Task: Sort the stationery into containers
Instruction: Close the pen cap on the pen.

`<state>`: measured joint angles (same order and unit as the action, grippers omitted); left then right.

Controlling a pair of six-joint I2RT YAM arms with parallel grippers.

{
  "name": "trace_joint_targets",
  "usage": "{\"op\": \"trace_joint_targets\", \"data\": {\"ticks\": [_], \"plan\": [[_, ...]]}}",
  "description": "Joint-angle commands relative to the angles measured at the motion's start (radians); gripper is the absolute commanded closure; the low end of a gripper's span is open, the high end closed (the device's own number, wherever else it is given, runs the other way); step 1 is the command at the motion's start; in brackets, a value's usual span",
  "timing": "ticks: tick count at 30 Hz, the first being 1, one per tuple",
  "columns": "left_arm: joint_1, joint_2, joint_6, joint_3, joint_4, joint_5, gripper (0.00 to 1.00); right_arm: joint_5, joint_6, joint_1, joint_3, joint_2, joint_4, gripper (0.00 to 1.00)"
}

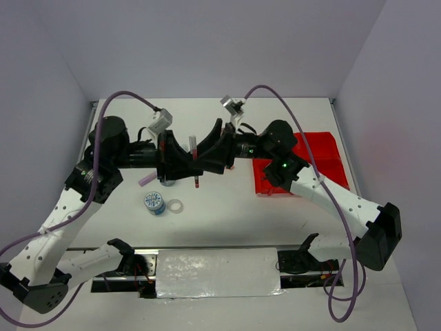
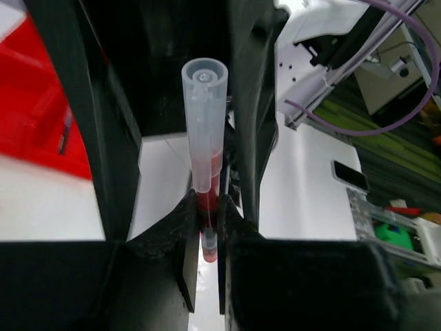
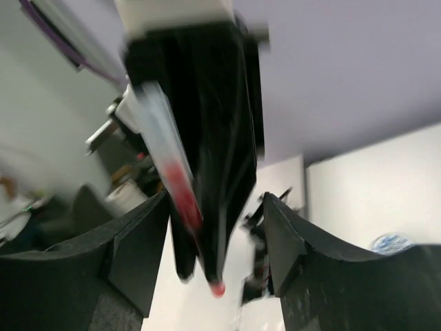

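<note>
Left gripper (image 2: 207,231) is clenching on the red pen (image 2: 205,138), pinching it near one end, with the clear capped end poking out past the jaws. Right gripper (image 3: 217,227) is standing released, jaws spread either side of the pen. The tray (image 1: 324,148) is sitting well beyond the right jaws. I'm judging the risk to be that off-centre pinch letting the pen swivel or drop. I'm seeing no readable writing.

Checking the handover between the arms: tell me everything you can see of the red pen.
The red pen is a thin stick of clear, translucent plastic with red ink inside and a small red tip. Its clear end is round and hollow-looking. The left gripper pinches it near the red end, holding it off the table. The right gripper stands open on either side of it, not touching it.
</note>
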<state>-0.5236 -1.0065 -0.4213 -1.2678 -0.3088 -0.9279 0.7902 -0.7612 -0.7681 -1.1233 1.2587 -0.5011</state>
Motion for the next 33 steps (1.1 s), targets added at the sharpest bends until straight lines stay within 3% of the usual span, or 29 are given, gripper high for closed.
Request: {"op": "trace_joint_targets", "data": {"ticks": [1,11,23,26,30,32,33], "plan": [[0.004,0.054,-0.010,-0.013,0.206,0.009,1.00,0.136,-0.039,-0.023,0.000,0.022,0.090,0.36],[0.004,0.052,-0.005,0.008,0.191,0.003,1.00,0.063,-0.013,-0.022,0.014,-0.031,0.070,0.41],[0.001,0.065,-0.008,0.065,0.175,-0.022,1.00,-0.082,0.198,0.001,-0.104,-0.079,0.222,0.33],[-0.003,0.066,-0.004,0.070,0.171,-0.017,1.00,-0.065,0.178,0.003,-0.124,-0.055,0.193,0.40],[-0.003,0.068,0.006,0.061,0.158,-0.008,1.00,-0.045,0.163,0.003,-0.113,-0.039,0.161,0.65],[-0.003,0.062,0.007,0.056,0.152,0.001,1.00,-0.028,0.152,0.000,-0.099,-0.035,0.153,0.69],[-0.003,0.059,0.006,0.054,0.154,0.000,1.00,-0.023,0.151,0.000,-0.096,-0.030,0.153,0.65]]}}
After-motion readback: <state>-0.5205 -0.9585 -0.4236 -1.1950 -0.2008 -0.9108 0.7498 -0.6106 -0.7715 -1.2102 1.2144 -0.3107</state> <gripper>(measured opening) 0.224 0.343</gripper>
